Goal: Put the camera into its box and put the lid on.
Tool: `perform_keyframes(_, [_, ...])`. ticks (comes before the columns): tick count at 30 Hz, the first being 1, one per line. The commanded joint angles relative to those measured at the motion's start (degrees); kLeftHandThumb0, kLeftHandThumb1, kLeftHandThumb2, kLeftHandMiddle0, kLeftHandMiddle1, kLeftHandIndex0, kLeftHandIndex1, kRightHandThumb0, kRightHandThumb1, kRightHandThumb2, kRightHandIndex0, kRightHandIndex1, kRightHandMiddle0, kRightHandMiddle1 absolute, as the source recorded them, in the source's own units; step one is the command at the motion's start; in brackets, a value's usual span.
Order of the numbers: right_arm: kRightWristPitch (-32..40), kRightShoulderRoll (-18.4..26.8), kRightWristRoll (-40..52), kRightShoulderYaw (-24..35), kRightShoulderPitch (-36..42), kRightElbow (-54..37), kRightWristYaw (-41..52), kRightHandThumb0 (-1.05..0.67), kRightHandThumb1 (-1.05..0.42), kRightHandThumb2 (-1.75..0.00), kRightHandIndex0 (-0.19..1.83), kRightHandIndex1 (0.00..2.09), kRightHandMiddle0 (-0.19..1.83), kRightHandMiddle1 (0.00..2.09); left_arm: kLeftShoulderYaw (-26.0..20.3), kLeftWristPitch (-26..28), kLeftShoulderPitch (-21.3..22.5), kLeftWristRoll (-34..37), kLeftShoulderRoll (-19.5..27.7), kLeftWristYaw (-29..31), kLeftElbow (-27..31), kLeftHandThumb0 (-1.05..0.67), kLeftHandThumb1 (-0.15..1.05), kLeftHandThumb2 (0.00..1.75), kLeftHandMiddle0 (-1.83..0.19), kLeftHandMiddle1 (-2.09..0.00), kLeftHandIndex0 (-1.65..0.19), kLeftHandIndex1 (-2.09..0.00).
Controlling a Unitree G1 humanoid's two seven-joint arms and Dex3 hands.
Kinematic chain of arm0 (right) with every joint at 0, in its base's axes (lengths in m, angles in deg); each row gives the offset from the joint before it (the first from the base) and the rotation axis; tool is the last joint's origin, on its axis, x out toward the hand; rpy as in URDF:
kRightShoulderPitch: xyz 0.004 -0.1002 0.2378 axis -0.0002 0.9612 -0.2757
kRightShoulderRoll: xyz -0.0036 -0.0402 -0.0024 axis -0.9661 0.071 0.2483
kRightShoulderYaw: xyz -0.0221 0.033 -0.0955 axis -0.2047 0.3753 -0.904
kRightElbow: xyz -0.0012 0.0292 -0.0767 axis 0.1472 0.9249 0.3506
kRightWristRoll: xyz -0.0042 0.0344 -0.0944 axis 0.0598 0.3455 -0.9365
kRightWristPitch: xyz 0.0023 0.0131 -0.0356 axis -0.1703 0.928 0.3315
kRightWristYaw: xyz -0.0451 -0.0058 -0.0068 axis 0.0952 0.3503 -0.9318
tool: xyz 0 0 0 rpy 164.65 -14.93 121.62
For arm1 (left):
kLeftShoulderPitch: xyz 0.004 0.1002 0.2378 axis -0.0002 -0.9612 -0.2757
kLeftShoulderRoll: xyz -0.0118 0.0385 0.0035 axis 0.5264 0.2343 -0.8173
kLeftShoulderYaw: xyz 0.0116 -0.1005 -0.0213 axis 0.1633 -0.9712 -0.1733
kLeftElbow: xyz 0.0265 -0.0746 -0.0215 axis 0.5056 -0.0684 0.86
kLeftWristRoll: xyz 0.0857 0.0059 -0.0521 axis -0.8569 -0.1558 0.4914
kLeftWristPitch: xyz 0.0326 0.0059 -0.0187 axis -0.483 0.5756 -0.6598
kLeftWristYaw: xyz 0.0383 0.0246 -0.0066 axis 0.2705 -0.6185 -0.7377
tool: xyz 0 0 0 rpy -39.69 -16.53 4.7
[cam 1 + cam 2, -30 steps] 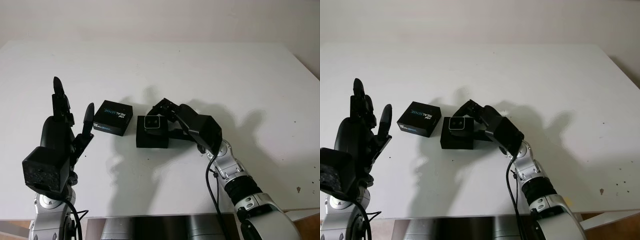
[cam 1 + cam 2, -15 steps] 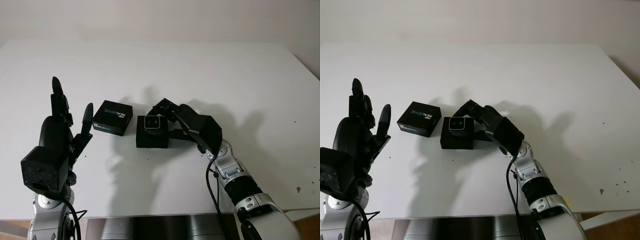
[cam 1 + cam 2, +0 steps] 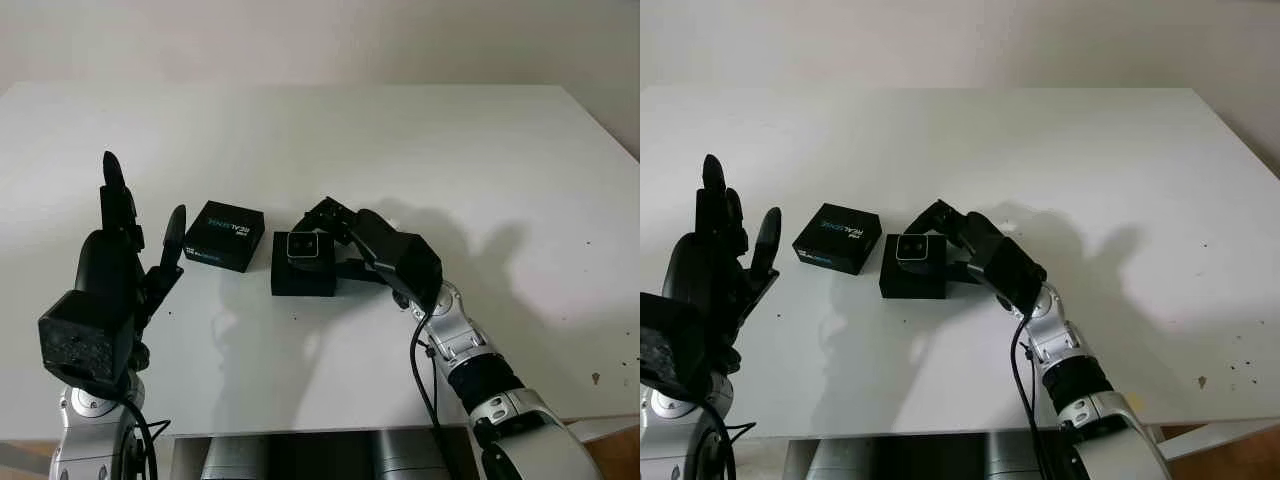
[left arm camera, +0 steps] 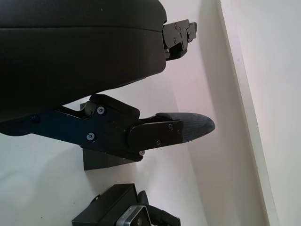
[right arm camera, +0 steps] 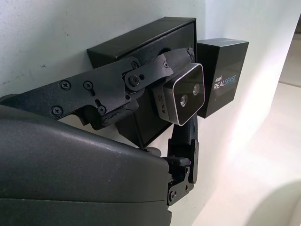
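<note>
At the lower left of the left eye view the left hand (image 3: 115, 270) stands upright above the table (image 3: 480, 150), palm toward the middle, open and holding nothing. Just right of it, left of centre, lies the lid (image 3: 225, 235), a black printed box top flat on the table and apart from that hand.

Touching or nearly touching the lid's right side sits the box (image 3: 303, 277), the open black base, near the middle of the frame. Over it is the camera (image 3: 304, 245), a small silver-faced block, pinched in the fingers (image 5: 141, 80) of the right hand (image 3: 345, 235), which reaches in from the lower right. In the right wrist view the camera hangs at the box's opening, lens face outward, not yet seated as far as I can judge; its long axis looks roughly in line with the box's longer side.

The coming move turns on that: the camera is directly over the box, so it calls for a short lowering, not a sideways carry. For the lid, the left hand is the nearer one.
</note>
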Motion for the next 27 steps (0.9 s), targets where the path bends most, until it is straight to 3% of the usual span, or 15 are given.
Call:
perform_keyframes(1, [0.5,0.0,-0.5,-0.7,1.4,-0.4,0.2,-0.45,-0.98,-0.05,0.29,0.05,0.26,1.61,-0.4,0.0,0.3,0.3,0.3,0.2,1.2,-0.59,1.05,0.48,0.17,-0.06,0.19,-0.01])
perform_keyframes(27, [1.5,0.6,-0.5,-0.9,2.2,-1.8,0.6,-0.44,-0.97,-0.05,0.28,0.05,0.26,1.59,-0.5,0.5,0.5,0.3,0.7,0.5,1.5,-0.6,1.05,0.48,0.17,-0.05,0.19,-0.01])
